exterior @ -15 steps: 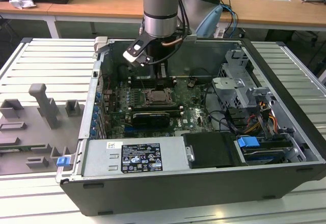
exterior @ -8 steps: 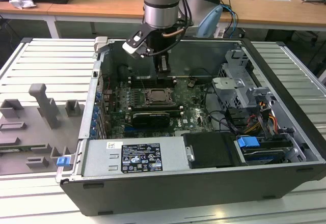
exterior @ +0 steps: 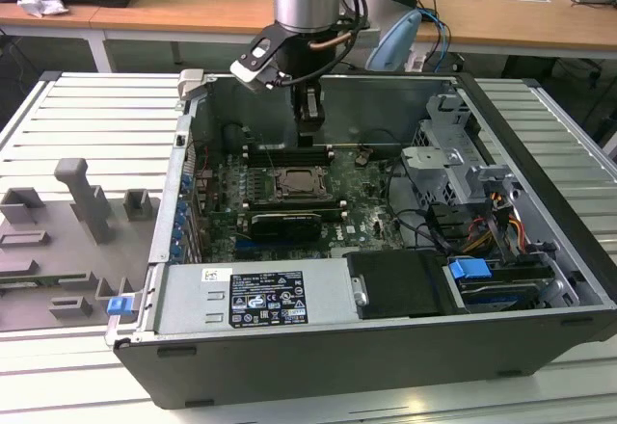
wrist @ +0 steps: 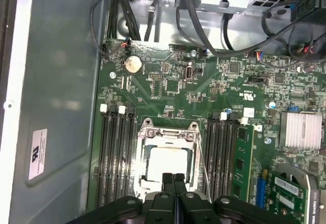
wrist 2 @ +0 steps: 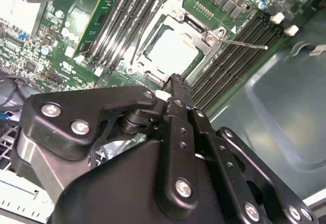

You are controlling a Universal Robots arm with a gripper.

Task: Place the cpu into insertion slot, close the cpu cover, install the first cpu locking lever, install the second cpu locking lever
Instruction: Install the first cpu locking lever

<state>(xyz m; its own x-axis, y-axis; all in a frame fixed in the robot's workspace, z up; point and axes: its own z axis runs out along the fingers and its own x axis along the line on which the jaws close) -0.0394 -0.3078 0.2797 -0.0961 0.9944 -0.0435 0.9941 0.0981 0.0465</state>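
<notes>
The open computer case (exterior: pixel 540 169) lay on its side on the slatted worktop (exterior: pixel 87 116). At the case's near edge, the power supply (exterior: pixel 193 299) carried a black label (exterior: pixel 267 298) of print and approval marks, not transcribed. Beyond it, the graphics card (exterior: pixel 281 222) lay across the green board just short of the insertion slot (exterior: pixel 281 185).

The cpu (wrist: pixel 165 164) sat in that slot near the board's middle. Its pale top showed through the cut-out of the cpu cover (wrist: pixel 168 133), which lay flat over it. Memory slots (wrist: pixel 114 152) flanked the socket on both sides. A thin locking lever (wrist 2: pixel 239 44) stood out from one socket corner over the adjacent memory slots.

The tool (wrist: pixel 173 179) hung over the socket's edge, fingers pressed together and holding nothing. Contact with the cover could not be determined.

Farther along the board sat a coin cell (wrist: pixel 133 64), with black cables (wrist: pixel 153 10) bunched at the far edge. A second printed label (wrist: pixel 37 152) was fixed to the case wall. Grey fixtures (exterior: pixel 82 198) stood on the worktop beside the case, at the exterior view's left.
</notes>
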